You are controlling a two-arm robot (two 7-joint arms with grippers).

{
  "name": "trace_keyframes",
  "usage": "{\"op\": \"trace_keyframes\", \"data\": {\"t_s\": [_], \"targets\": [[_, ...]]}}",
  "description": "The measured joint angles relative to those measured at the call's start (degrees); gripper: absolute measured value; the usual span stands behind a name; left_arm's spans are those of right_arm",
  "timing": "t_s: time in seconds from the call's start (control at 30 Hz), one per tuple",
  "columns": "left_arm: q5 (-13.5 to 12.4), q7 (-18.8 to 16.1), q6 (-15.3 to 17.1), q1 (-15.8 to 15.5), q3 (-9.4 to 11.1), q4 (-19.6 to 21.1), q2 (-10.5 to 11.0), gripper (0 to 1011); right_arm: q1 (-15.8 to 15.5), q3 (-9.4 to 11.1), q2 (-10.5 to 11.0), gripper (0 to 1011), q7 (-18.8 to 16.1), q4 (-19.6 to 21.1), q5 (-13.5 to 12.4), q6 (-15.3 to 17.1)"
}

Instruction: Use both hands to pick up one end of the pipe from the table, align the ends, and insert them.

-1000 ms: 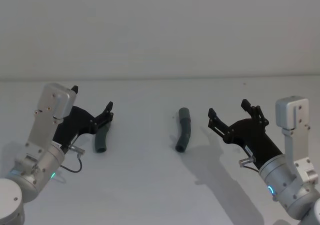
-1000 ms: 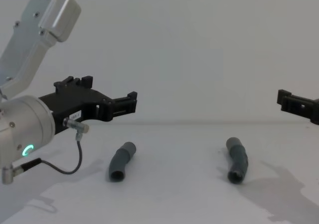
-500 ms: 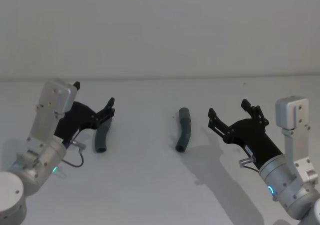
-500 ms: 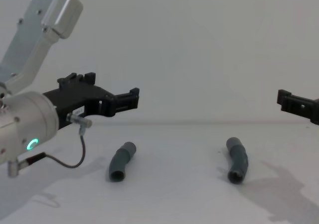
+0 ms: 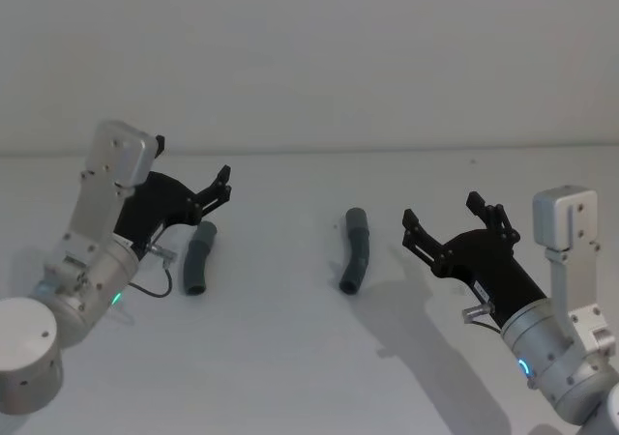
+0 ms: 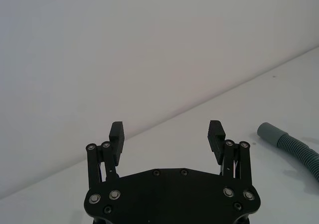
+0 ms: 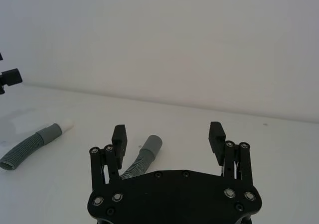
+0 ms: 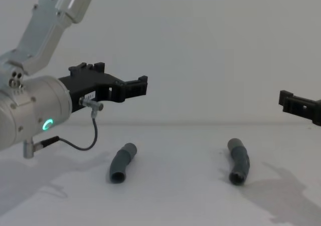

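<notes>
Table (image 5: 290,377) bearing two tubes well apart, left pipe piece (image 5: 199,261) centre left, right pipe piece (image 5: 355,251) centre, left gripper (image 6: 166,129) and right gripper (image 5: 441,211) both spread wide, empty.

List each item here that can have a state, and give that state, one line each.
Left gripper: open, empty, in the air above the table.
Right gripper: open, empty, in the air.
Left pipe piece: lying on the table, ungripped, white tip unplugged.
Right pipe piece: lying on the table, ungripped, apart from the left piece.
</notes>
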State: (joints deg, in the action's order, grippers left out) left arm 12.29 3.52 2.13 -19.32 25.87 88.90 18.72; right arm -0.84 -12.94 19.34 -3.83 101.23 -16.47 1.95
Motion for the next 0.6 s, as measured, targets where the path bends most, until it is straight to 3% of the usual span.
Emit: {"op": "trace_keyframes", "data": {"t_s": [0.6], "targets": [[1.9, -0.1, 14.0, 2.4, -3.1, 9.6, 2.7, 1001, 0.0, 0.0, 0.0, 1000, 0.0, 0.0, 0.0, 0.0]]}}
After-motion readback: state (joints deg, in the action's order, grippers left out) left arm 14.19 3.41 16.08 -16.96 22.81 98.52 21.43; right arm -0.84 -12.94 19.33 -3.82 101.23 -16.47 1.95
